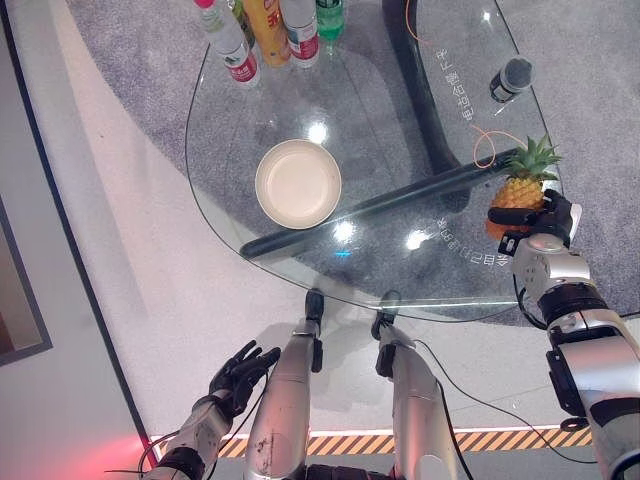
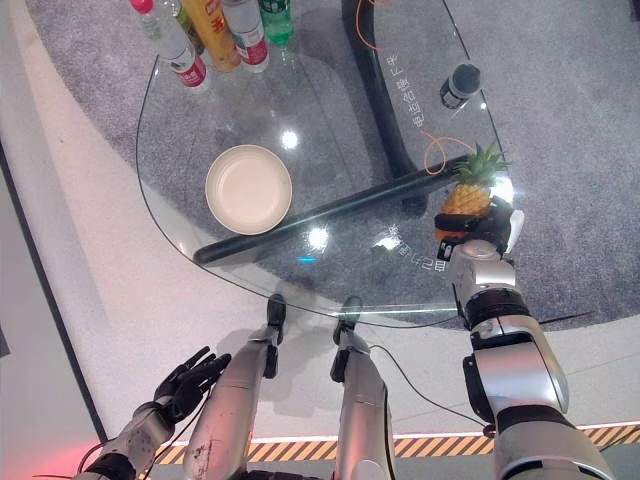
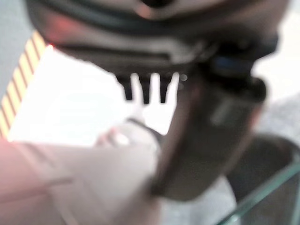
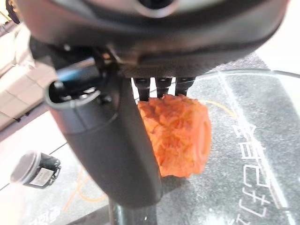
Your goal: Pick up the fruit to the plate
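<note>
Lying on its side near the right edge of the rounded clear glass table (image 1: 300,270), the small orange pineapple with a green leafy crown (image 1: 522,187) has the robot's right hand (image 1: 545,220) against its near side. In the head views a dark digit lies across the lower front of the fruit, and the right wrist view shows the thumb beside the orange body (image 4: 180,136) with fingers reaching past its top. The hand appears to be wrapped around the pineapple, which rests on the glass.

The round cream-coloured plate (image 1: 298,183) sits nearer the middle of the table, well apart from the pineapple and to its left. It holds nothing.

A dark cylindrical jar with a grey lid lies on the far right part of the table, beyond the pineapple, with a thin orange cable (image 1: 484,150) curling on the glass between them. At the far edge stands a row of plastic drink bottles with red, yellow and green labels (image 1: 270,35).

The left hand (image 1: 240,370) hangs low beside the robot, below the table's near edge, with its fingers spread and straight, holding nothing.
</note>
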Tool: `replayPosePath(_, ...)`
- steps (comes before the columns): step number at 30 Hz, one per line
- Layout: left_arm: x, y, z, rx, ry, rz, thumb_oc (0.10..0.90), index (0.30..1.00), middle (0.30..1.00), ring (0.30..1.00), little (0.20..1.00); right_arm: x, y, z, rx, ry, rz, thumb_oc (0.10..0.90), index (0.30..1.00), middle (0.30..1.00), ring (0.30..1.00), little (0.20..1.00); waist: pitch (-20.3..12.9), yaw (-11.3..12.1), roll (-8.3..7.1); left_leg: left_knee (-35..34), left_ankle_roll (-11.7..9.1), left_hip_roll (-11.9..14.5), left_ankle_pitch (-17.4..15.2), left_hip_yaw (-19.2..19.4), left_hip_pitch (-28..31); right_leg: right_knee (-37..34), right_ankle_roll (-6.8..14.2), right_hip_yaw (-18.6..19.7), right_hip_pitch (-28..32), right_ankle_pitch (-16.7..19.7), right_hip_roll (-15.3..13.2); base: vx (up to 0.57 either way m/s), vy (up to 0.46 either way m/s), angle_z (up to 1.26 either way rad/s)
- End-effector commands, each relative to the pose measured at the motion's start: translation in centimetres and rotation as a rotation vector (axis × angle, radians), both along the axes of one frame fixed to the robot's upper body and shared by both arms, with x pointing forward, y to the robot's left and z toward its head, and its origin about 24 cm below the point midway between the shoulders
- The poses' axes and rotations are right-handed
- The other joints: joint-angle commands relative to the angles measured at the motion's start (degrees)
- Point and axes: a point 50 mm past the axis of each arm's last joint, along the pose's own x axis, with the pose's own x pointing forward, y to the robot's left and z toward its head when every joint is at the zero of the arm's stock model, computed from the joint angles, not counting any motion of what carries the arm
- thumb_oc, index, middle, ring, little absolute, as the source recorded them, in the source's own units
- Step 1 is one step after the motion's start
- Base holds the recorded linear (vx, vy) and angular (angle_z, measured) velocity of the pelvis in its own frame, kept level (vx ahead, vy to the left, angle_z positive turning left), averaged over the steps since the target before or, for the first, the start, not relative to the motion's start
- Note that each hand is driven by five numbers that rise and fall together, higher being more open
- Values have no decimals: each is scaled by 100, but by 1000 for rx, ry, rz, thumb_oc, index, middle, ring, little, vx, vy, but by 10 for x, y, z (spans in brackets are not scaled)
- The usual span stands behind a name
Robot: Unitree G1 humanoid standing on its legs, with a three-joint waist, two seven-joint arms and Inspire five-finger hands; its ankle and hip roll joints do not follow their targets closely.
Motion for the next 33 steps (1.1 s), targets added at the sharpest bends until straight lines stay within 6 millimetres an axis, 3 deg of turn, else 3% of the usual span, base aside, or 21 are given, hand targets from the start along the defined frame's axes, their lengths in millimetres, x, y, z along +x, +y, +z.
replayPosePath(1,-18,-14,-11,-38,34,-48,800,900,900,900,900,-4,10,-30,89,157,88,652,773,773,773,752,-104,192,368,16,78,-395,-218,-18,-113,494,83,-487,-109,-100,55,0,0,0)
replayPosePath(2,-18,-14,-11,-38,33,-48,800,900,900,900,900,-4,9,-30,87,159,86,300,472,472,472,400,-104,194,371,20,78,-395,-218,-19,-116,500,82,-487,-113,-101,53,0,0,0)
replayPosePath(3,-18,-15,-11,-39,31,-49,800,900,900,900,900,-4,9,-30,76,171,83,100,300,300,300,200,-104,201,377,24,80,-398,-216,-24,-125,512,81,-489,-125,-100,51,0,0,0)
replayPosePath(24,-13,-18,-7,-60,-8,-50,800,900,900,900,900,-5,-1,-21,-2,147,77,100,300,300,300,200,-104,211,422,97,82,-401,-217,-33,-168,648,90,-508,-204,-124,33,1,2,2)
replayPosePath(33,-10,-16,-4,-64,-29,-19,800,900,900,900,900,1,15,-8,-50,7,129,100,300,300,300,200,-104,105,369,47,70,-347,-221,43,-76,656,109,-476,-166,-135,53,0,0,0)
